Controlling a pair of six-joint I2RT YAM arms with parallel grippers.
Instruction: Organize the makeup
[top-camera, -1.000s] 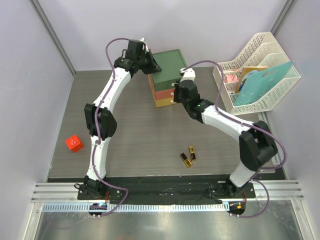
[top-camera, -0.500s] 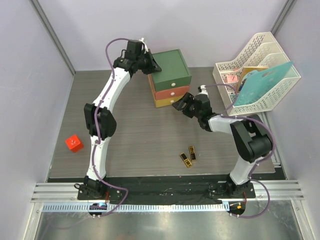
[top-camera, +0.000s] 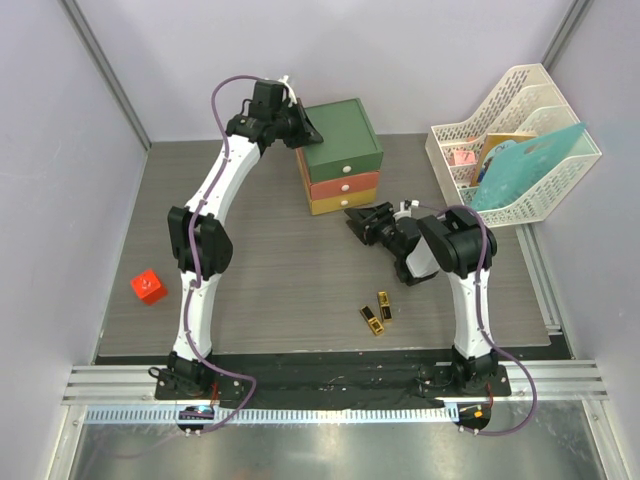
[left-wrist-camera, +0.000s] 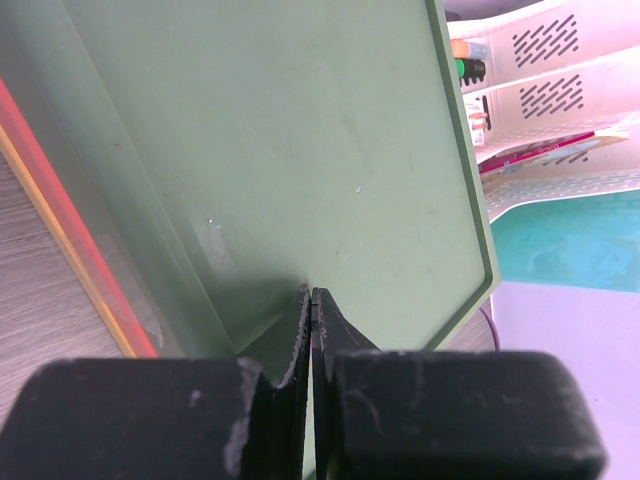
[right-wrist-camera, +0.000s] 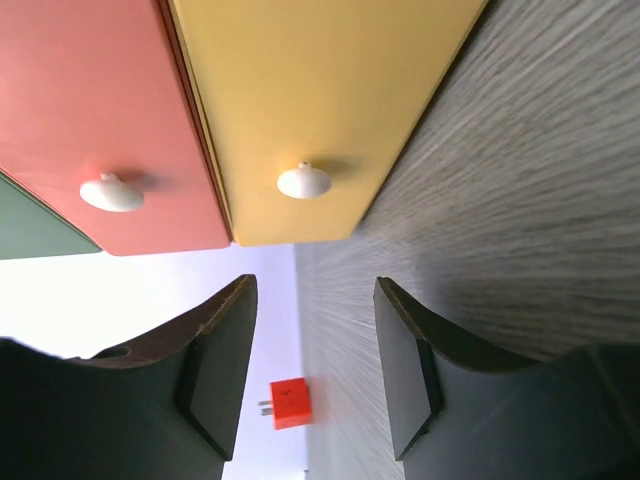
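With the right pincer (right-wrist-camera: 313, 300) gaping low before the yellow knob (right-wrist-camera: 303, 181) and the left pincer (left-wrist-camera: 311, 310) clenched empty on the box (top-camera: 340, 150) top, a skewed pull could drag the box — two lipsticks (top-camera: 372, 320) lie close together on the desk (top-camera: 260, 260).

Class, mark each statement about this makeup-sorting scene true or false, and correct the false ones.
1. The right end effector is open, facing the yellow drawer's knob. True.
2. The lipsticks lie in the file rack. False: the lipsticks lie on the table.
3. The left end effector is shut, at the drawer box's green top. True.
4. The red cube sits on the drawer box. False: it sits on the table, far left.
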